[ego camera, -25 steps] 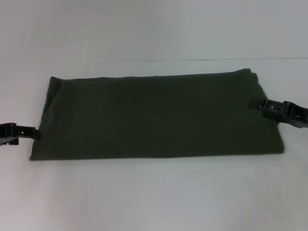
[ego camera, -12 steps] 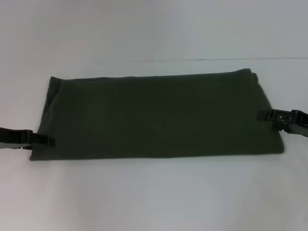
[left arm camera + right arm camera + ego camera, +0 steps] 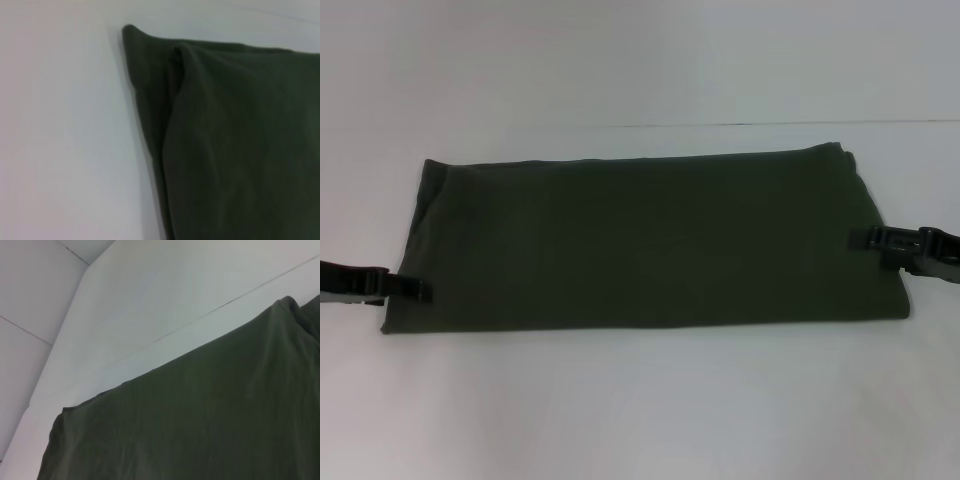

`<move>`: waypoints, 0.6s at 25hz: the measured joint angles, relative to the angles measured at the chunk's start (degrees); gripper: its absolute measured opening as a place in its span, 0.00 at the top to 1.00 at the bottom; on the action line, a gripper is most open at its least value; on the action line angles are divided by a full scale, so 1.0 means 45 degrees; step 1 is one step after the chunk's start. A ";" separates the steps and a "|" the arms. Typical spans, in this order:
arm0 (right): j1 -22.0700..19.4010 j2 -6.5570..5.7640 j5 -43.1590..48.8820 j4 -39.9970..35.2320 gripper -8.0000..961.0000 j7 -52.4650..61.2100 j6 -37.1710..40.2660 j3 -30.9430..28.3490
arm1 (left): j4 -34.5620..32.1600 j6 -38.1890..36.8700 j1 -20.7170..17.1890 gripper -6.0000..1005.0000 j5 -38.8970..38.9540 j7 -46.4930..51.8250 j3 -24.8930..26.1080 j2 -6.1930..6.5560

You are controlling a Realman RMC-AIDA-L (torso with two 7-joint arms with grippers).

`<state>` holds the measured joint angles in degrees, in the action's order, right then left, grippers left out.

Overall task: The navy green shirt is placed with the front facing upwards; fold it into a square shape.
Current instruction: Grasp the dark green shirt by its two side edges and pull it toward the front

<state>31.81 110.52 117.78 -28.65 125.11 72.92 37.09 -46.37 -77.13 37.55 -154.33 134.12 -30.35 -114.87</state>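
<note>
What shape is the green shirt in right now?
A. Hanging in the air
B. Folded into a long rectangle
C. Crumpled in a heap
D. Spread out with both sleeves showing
B: the navy green shirt lies flat on the white table as a long band, no sleeves showing.

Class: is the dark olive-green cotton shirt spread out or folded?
Folded. The dark olive-green cotton shirt lies as a long rectangle, no sleeves, collar or lettering showing; layered edges show in the left wrist view.

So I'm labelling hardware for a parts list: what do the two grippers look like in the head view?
Both are black and blocky. The left gripper narrows to a slim flat tip beside the dark olive-green shirt; the right gripper looks chunkier, with ridged segments. No cables or markings are discernible.
</note>
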 joint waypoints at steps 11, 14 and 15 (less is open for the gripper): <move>-0.0096 0.0008 -0.0001 0.0000 0.05 -0.0021 0.0006 -0.0024 | 0.0284 -0.0019 0.0057 0.24 -0.0026 0.0112 -0.0367 -0.0052; -0.0111 0.0008 -0.0001 -0.0001 0.05 -0.0030 0.0006 -0.0033 | 0.0298 -0.0046 0.0057 0.25 -0.0061 0.0140 -0.0502 -0.0056; -0.0114 0.0008 -0.0001 0.0000 0.05 -0.0035 0.0006 -0.0044 | 0.0300 -0.0060 0.0064 0.25 -0.0082 0.0144 -0.0558 -0.0057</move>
<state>31.30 110.56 117.77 -28.65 124.96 72.95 36.89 -45.02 -77.40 37.83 -154.70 134.77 -32.86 -115.13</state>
